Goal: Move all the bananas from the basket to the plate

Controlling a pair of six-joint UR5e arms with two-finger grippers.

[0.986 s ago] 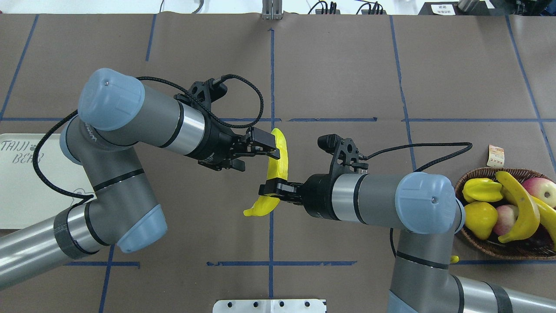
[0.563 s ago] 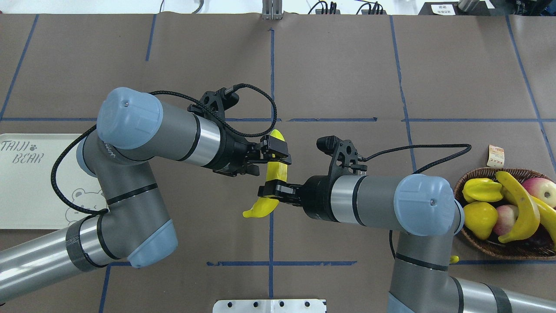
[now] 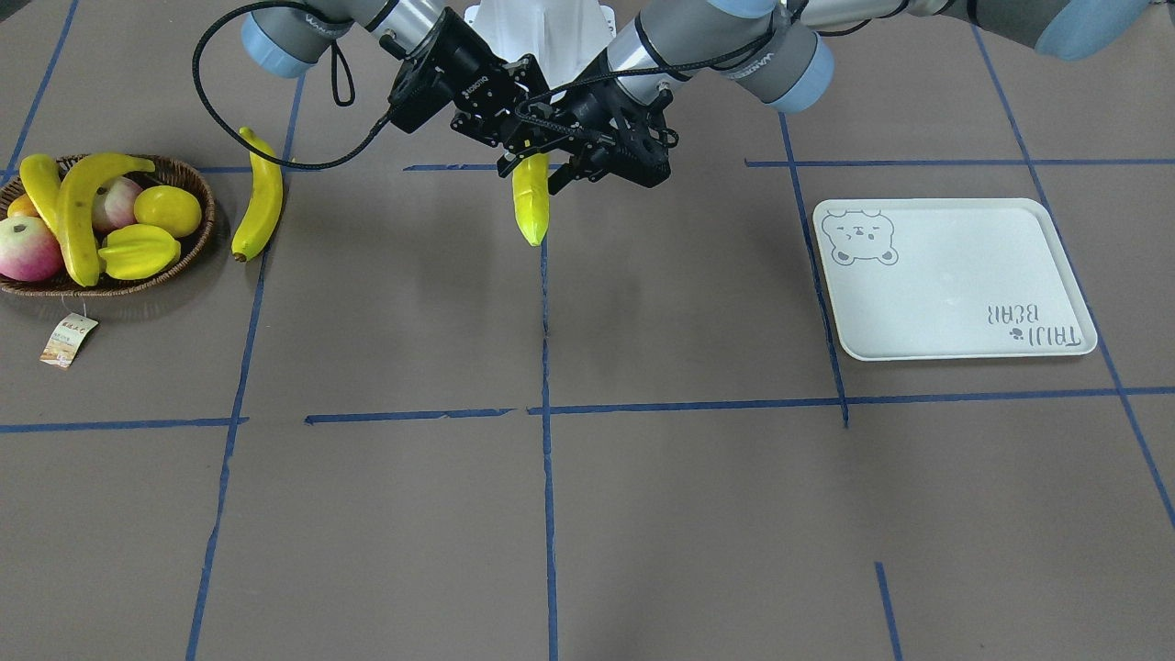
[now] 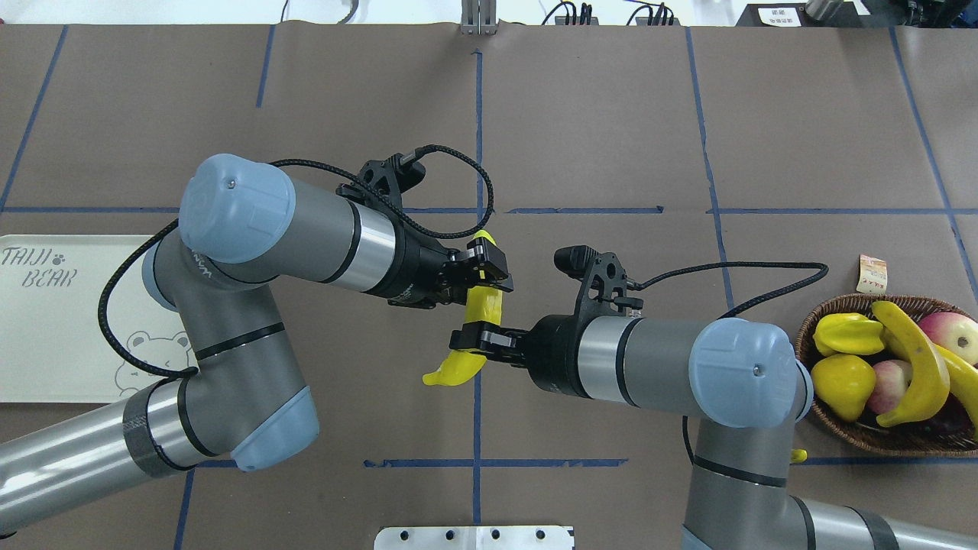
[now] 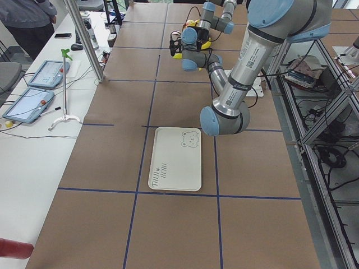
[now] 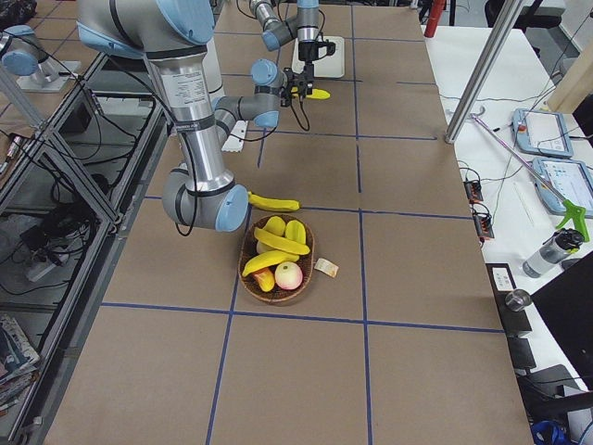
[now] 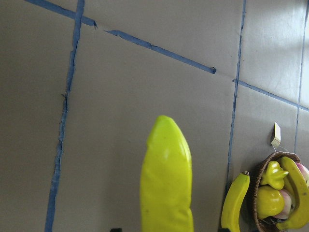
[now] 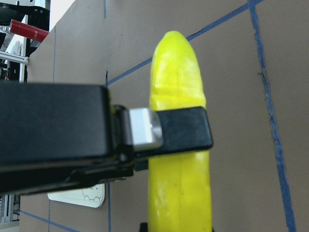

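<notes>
Yellow held banana [image 4: 483, 305] hangs in mid-air over the centre of the surface [image 3: 643, 505], between basket [image 3: 207, 229] and plate [image 3: 955, 275], well apart from both. The right gripper [image 4: 470, 338] has its jaws clamped on the lower half. The left gripper [image 4: 483, 269] has its jaws closing around the upper half, one pad lying flat on the skin in the right wrist view.

Risks, as judged:
- If the right jaws let go before the left grip is firm, the fruit drops to the surface.
- The left jaws sit near the tapering tip, so the curved body may swing or slip out.
- If either arm pulls while both are clamped, the fruit may twist or be torn loose.
- The two wrists are very near each other, so contact is possible on separation.

Count:
- Bananas, four: one held, two in the basket, one loose banana [image 3: 259, 204] on the surface just beside the basket.
- Plate, one, carrying no bananas.
- Basket, one, with a paper tag.
</notes>
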